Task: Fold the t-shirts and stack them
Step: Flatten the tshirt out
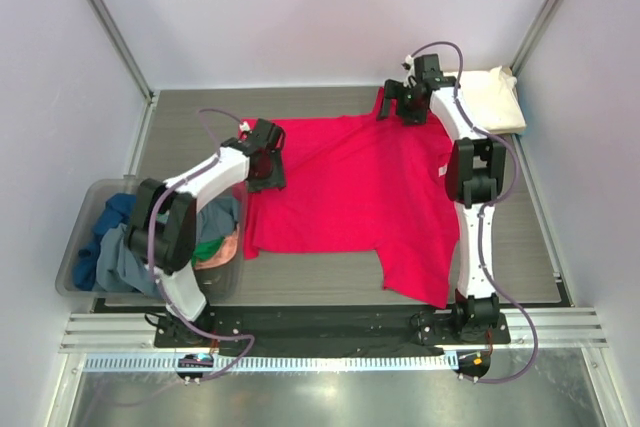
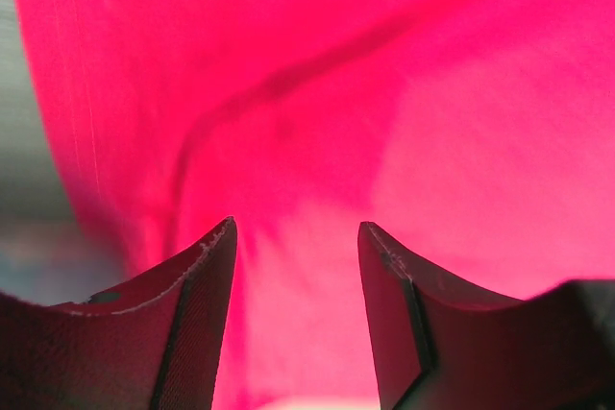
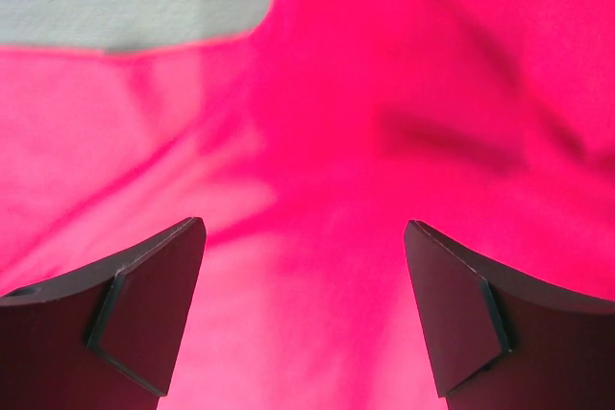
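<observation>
The bright red cloth t-shirt [image 1: 350, 187] lies flat, long way across the grey table [image 1: 190, 132]. The left pincer [image 1: 268, 169] hovers over the middle of its left side and the right pincer [image 1: 402, 107] over its far sleeve. Both are open and empty.

The top external view looks steeply down from above and behind, the arm bases along its lower edge, and takes in the whole table [image 1: 200, 117]. Each wrist view looks out past its own jaws, the left gripper [image 2: 298, 223] and the right gripper [image 3: 304, 223], very close over the red t-shirt [image 1: 350, 187], which lies mid-frame from above.
</observation>
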Action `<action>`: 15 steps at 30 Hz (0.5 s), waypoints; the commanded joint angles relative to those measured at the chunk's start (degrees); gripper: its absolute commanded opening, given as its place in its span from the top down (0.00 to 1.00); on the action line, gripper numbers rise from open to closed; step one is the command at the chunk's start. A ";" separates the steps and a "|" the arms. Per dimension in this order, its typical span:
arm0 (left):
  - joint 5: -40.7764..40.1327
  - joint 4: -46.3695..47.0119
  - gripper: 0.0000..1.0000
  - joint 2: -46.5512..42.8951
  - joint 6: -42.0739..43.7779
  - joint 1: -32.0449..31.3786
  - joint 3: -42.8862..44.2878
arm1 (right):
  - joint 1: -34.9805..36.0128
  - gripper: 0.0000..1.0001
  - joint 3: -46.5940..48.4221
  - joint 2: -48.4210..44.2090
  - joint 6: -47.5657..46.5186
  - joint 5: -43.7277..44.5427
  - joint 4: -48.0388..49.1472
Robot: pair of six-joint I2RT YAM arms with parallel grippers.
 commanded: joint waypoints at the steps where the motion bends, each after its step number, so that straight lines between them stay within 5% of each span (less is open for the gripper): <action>1: -6.97 -8.59 0.44 -12.04 -0.38 -5.04 0.62 | 1.69 0.09 -6.99 -14.91 -0.15 1.81 2.20; 10: -25.31 -29.94 0.31 -45.16 -20.75 -7.43 -10.54 | 7.13 0.10 -32.31 -37.33 1.52 3.05 3.61; 14: -30.70 -44.27 0.24 -62.38 -44.35 -7.34 -17.38 | 11.26 0.10 -42.00 -43.66 4.68 2.17 7.21; 15: -30.80 -45.51 0.15 -65.98 -47.12 -7.25 -18.88 | 12.66 0.10 -43.58 -44.54 5.30 2.17 8.78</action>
